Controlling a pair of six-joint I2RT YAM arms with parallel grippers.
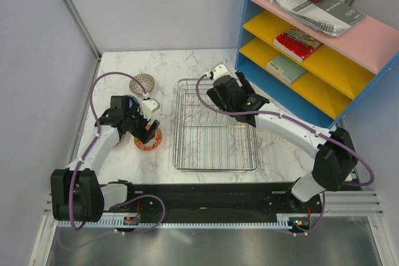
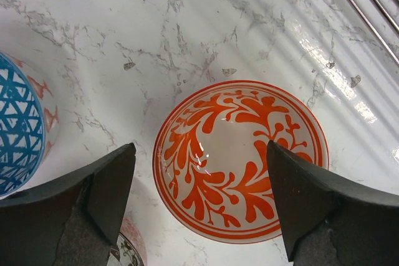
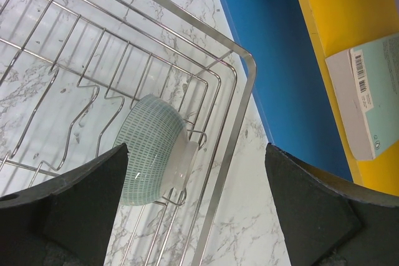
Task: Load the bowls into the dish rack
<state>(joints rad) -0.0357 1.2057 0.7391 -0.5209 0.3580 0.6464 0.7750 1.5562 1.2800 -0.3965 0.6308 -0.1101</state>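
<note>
Marble table [image 1: 162, 66] carries everything. Far right: blue shelf [image 1: 293, 101], near the rack's far right corner, not touching.

Mid-table: rack [image 1: 176, 129], flat on the marble. Its long axis seems to run away from the arm bases.

Over the rack's far right corner: right gripper [image 3: 196, 154], jaws wide, nothing held.

Over the table left of the rack: left gripper [image 2: 199, 154], jaws wide too, nothing gripped. It has one finger on either side of the orange bowl below it.

Bowls:
- One is loaded: teal bowl [image 3: 153, 151], in the rack by that far right corner. It is tipped on edge among the wires, foot toward the rack's rim, mouth turned away into the rack. The top view hides it under the right gripper.
- On the table: orange bowl [image 2: 240, 160], upright, mouth up, near the rack's left side but apart from it.
- Beside it, with a gap: blue-lattice bowl [image 2: 22, 132]. Can't tell which way it faces.
- Farther back, left of the rack: brown bowl [image 1: 142, 83], speckled.
- Last: reddish bowl [image 2: 128, 247], only a sliver showing behind the left finger.
</note>
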